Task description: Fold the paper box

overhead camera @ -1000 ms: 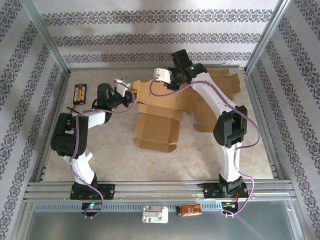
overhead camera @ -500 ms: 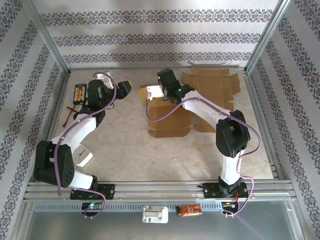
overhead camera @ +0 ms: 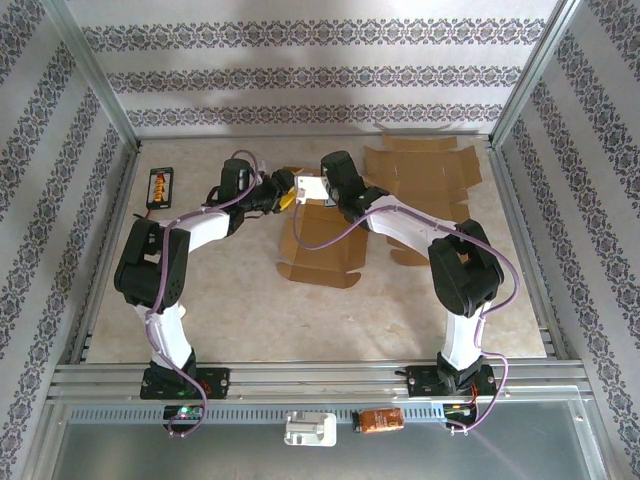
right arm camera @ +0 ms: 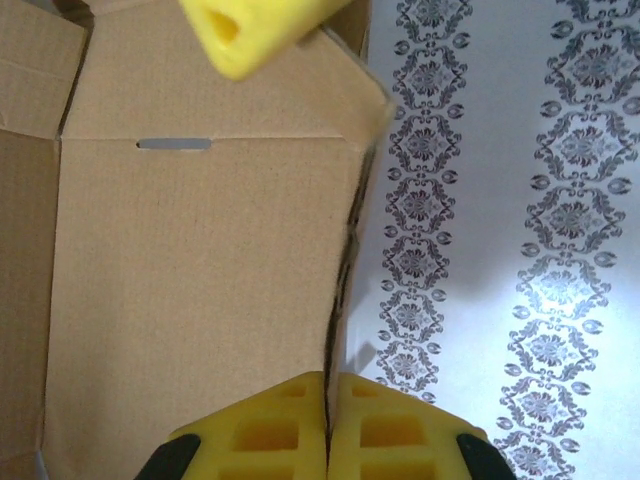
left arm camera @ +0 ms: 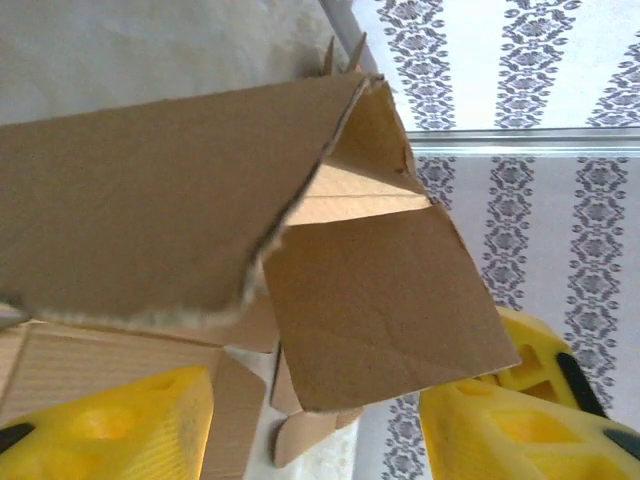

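The brown corrugated cardboard box looks half-formed, flaps still loose: right fingers pinch its wall, left fingers spread around a flap.

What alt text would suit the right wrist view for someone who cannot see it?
The right end effector, yellow and shut, pinches the edge of a brown paper box panel; patterned wallpaper stands behind at right.

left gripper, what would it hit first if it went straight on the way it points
The paper box: a loose cardboard flap stands right ahead of the left gripper, between its open yellow fingers. How near is hard to judge.
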You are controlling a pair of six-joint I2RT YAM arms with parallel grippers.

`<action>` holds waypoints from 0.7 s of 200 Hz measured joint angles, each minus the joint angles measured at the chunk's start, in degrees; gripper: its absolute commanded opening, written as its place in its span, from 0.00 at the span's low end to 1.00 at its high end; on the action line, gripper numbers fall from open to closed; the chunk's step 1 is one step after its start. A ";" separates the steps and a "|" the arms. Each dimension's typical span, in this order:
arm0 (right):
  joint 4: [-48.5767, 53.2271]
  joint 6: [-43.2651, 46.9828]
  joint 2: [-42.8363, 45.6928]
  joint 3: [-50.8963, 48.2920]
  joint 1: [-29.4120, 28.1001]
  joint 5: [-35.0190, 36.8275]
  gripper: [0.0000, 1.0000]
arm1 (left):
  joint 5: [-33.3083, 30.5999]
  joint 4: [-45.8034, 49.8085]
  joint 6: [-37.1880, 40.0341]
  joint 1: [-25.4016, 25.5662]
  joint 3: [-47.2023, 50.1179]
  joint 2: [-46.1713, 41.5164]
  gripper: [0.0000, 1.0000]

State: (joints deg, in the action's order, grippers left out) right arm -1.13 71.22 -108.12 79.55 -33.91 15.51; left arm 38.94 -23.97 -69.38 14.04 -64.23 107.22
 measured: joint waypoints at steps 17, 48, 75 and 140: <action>-1.09 -0.17 0.42 -0.83 0.31 -0.07 0.04 | 0.00 -1.60 -1.49 0.09 0.00 0.09 0.62; -1.77 -0.15 1.05 -1.55 0.28 -0.42 0.05 | -3.17 2.12 1.97 0.11 0.00 -2.78 0.71; -2.21 -0.11 1.51 -2.40 0.28 -0.98 0.05 | -8.31 9.90 8.11 0.11 -1.86 -8.66 0.70; -2.58 -0.13 1.53 -2.49 0.28 -1.29 0.06 | -7.41 16.92 13.09 0.17 -12.26 -2.82 0.58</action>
State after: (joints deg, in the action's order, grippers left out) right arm -3.70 71.09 -106.59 77.06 -33.63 14.22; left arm 31.53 -7.05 -56.29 14.22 -76.49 104.40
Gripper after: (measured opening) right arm 0.058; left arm 0.588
